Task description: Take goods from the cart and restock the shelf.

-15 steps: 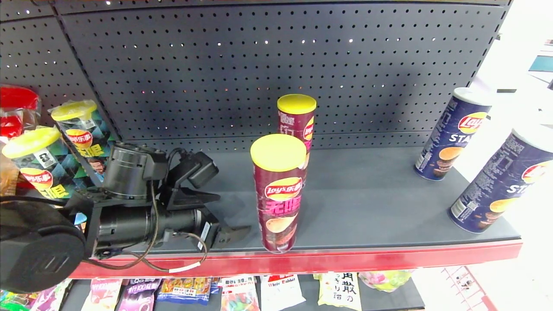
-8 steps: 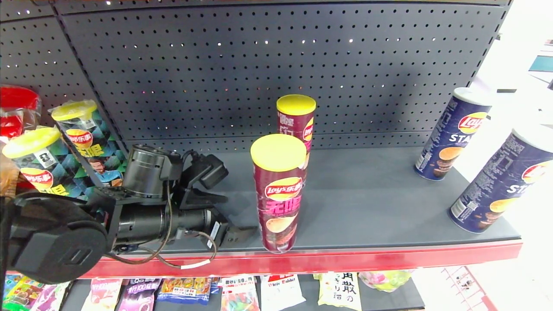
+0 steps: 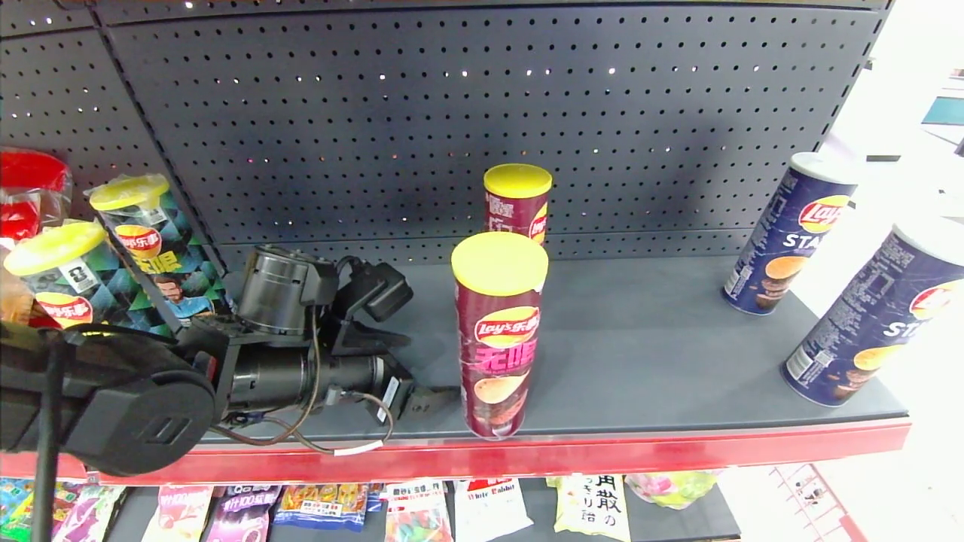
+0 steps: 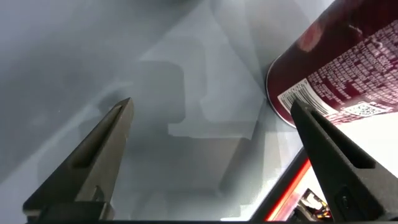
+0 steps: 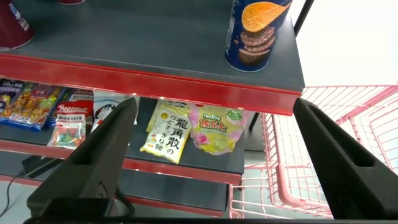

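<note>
Find the maroon chip can (image 3: 501, 339) upright at the near edge of the shelf (image 3: 663, 361), with a 2nd maroon can (image 3: 517, 199) far behind it; note the left gripper (image 3: 440, 395) low on the shelf just left of the can, fingers apart, clamped on nothing, 1 finger at the can's base, contact not possible to tell; note the right gripper (image 5: 214, 102), fingers apart and empty, facing the right end of the shelf with the pink wire cart (image 5: 270, 155) below. Judged as the middle of pushing the can rightward; to finish well, move the left gripper straight rightward, low and slow, without toppling the tall can, easy to tip; keep away from the 2 blue cans (image 3: 787, 233) at right.
</note>
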Available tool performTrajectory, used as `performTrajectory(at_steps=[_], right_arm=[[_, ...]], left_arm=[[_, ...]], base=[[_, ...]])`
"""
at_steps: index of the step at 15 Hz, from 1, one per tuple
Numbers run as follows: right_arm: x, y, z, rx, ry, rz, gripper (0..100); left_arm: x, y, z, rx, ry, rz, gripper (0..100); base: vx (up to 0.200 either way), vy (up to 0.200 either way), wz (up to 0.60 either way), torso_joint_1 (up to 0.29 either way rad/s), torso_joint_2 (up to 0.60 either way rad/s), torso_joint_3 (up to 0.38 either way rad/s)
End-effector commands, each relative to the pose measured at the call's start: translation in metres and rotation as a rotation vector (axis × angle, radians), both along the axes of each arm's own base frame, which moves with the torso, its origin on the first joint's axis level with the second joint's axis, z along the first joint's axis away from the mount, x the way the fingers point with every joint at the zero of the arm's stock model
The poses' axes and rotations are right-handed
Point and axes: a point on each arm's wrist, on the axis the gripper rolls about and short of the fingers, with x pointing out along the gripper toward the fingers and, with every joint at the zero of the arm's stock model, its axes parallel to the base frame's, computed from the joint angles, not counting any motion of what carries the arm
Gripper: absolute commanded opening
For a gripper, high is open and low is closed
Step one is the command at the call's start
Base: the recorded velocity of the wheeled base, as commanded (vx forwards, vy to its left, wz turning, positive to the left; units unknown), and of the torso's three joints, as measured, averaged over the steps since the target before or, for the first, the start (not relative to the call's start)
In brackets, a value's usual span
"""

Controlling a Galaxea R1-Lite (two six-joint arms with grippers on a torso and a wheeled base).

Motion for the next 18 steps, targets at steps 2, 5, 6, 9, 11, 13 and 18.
performTrajectory(at_steps=[2, 5, 6, 9, 11, 13, 18], right_arm=[[0.0007, 0.0003, 0.0000, -0.002, 0.005, 0.000, 100], [0.0007, 0.0003, 0.0000, -0.001, 0.005, 0.000, 100], [0.0008, 0.0003, -0.0004, -0.001, 0.007, 0.000, 100], [0.0007, 0.0003, 0.0000, -0.001, 0.005, 0.000, 100], [0.0008, 0.0003, -0.0003, -0.001, 0.005, 0.000, 100], [0.0008, 0.0003, -0.0004, -0.001, 0.007, 0.000, 100], [0.0008, 0.0003, -0.0004, -0.001, 0.007, 0.000, 100]], left_arm=[[0.0019, -0.0030, -0.0006, 0.000, 0.000, -0.006, 100], [0.0025, -0.0039, 0.0000, -0.001, -0.003, -0.007, 100], [0.0025, -0.0039, 0.0000, -0.001, -0.003, -0.007, 100], [0.0026, -0.0040, -0.0005, -0.001, -0.001, -0.007, 100], [0.0026, -0.0040, -0.0005, -0.001, -0.001, -0.007, 100], [0.0026, -0.0040, -0.0005, -0.001, -0.001, -0.007, 100], [0.0014, -0.0060, -0.0005, -0.001, 0.000, -0.014, 100]], base=[[0.000, 0.000, 0.00, 0.000, 0.00, 0.000], [0.000, 0.000, 0.00, 0.000, 0.00, 0.000], [0.000, 0.000, 0.00, 0.000, 0.00, 0.000], [0.000, 0.000, 0.00, 0.000, 0.00, 0.000], [0.000, 0.000, 0.00, 0.000, 0.00, 0.000], [0.000, 0.000, 0.00, 0.000, 0.00, 0.000], [0.000, 0.000, 0.00, 0.000, 0.00, 0.000]])
